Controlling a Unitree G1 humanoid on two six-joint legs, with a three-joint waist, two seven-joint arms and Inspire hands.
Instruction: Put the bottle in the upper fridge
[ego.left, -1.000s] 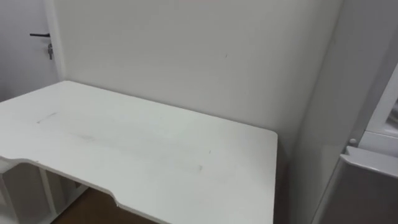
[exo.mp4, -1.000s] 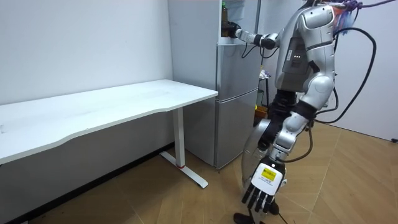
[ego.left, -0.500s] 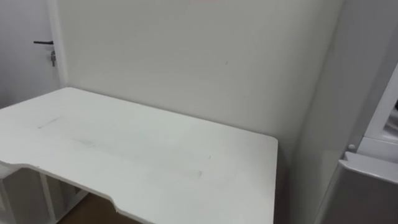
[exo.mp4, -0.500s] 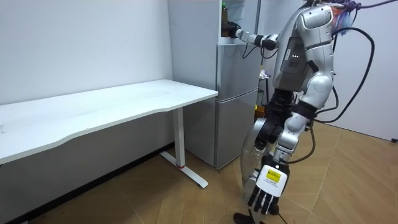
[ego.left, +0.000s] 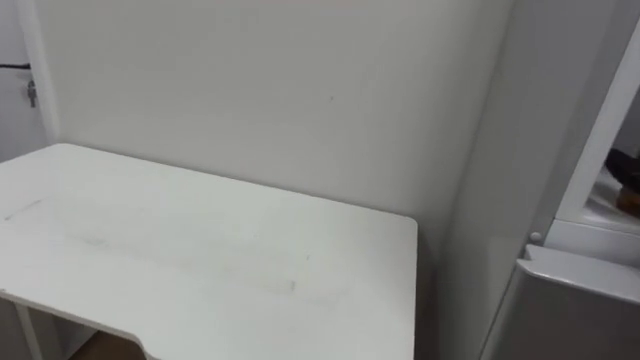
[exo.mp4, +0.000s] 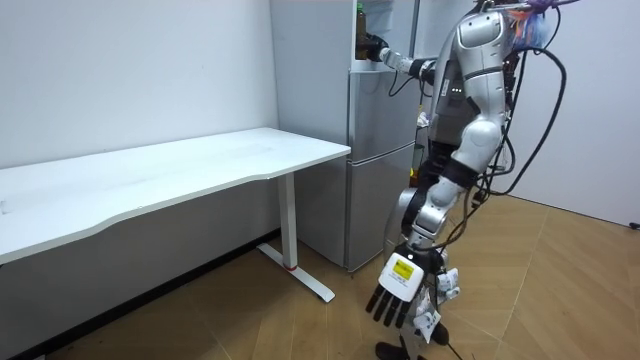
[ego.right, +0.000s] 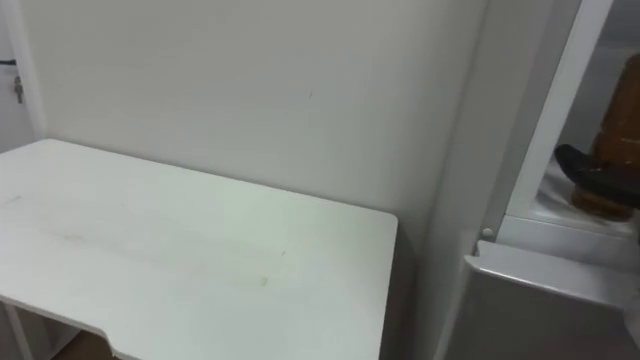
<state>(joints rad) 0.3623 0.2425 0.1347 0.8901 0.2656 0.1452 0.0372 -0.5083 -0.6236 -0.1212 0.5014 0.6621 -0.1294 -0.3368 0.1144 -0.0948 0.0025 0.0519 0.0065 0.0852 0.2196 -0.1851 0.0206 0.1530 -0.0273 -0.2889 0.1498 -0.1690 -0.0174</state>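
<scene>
Table (ego.left: 200, 250): plain white top, faint grey scuffs; legs white too.
Wall (ego.left: 250, 90) behind table's far edge: plain off-white.
Fridge (exo.mp4: 380, 170): silver-grey outside, white inside upper compartment.
Bottle (ego.right: 618, 140): brown.
Right hand (ego.right: 592, 166): black, dark against brown bottle.
Left hand (exo.mp4: 393, 297): black, white-and-yellow tag on back.
Floor (exo.mp4: 570, 290): light brown wood, herringbone pattern.
Door handle (ego.left: 12, 66): dark.

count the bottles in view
1. The bottle is in the open upper fridge compartment, with the right hand open beside it. Others may be hidden further inside.
</scene>
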